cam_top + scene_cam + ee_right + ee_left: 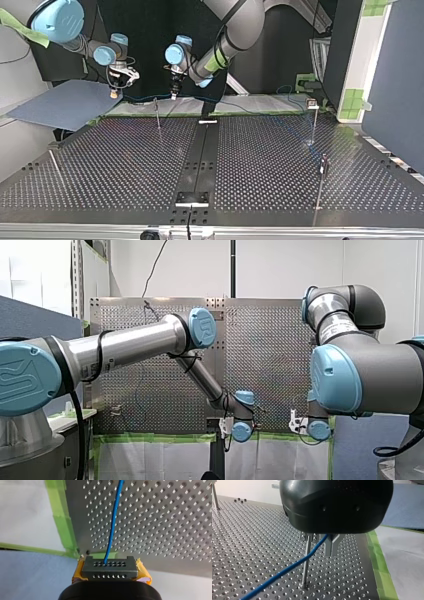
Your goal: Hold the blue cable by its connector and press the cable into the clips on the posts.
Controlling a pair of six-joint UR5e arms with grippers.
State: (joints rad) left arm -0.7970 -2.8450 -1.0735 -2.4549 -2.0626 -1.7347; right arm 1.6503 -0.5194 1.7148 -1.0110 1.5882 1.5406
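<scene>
My right gripper (110, 566), with yellow pads (143, 573), is shut on the dark grey connector (110, 571) of the blue cable (113, 522). The cable runs away from the connector over the perforated table (162, 517). My left gripper (320, 546) is shut on the blue cable (287, 570) right beside a thin metal post (305, 565); the cable slopes down past that post. In the top view my right gripper (115, 91) hangs at the far left edge of the table and my left gripper (173, 94) is close to it. A post (157, 114) stands just in front of them.
Other posts stand at the top view's right (314, 122) (322, 172) and one leans at the near left (55, 167). A blue-grey mat (65, 102) lies beyond the table's far left corner. Green tape (380, 562) borders the table's edge.
</scene>
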